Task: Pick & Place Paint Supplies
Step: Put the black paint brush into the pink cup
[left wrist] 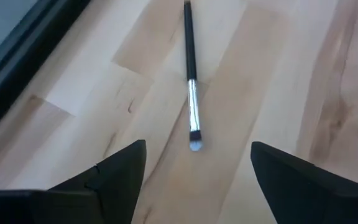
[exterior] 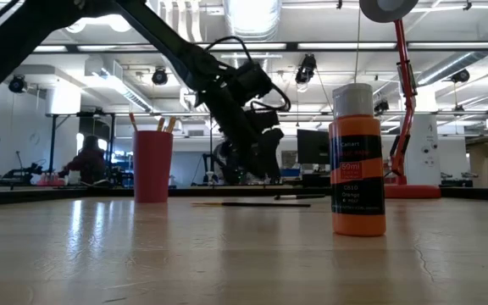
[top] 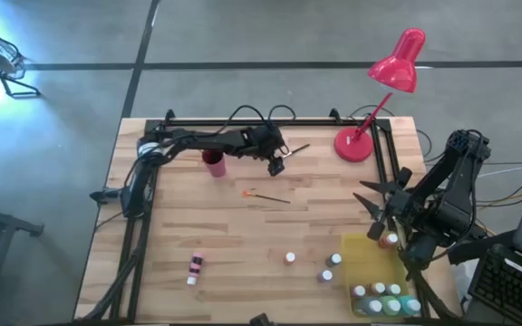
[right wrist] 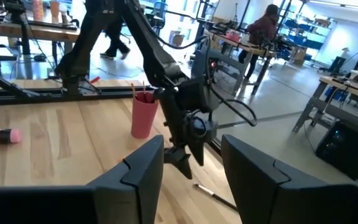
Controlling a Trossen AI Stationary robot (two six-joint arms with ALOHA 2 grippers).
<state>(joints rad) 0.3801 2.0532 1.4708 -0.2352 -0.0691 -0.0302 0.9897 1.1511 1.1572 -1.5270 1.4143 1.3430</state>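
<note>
A black-handled paintbrush [left wrist: 191,93] with a silver ferrule and a pale tip lies flat on the wooden table [top: 243,235], near the far edge. My left gripper [left wrist: 197,168] hovers open above its tip end, one finger on each side, touching nothing; it also shows in the high view [top: 277,167]. A second brush [top: 266,196] with an orange tip lies nearer the middle. My right gripper [right wrist: 191,180] stands open and empty at the table's right side [top: 376,206], above the yellow tray [top: 370,249]. An orange-brown bottle [top: 390,240] stands in the tray below it.
A red cup [top: 214,163] holding brushes stands beside the left arm. A red desk lamp [top: 370,136] is at the far right. Several white-capped bottles [top: 383,297] fill the tray's near end. Loose bottles [top: 290,259], [top: 330,267] stand near it; a pink-and-black one [top: 195,267] lies near left.
</note>
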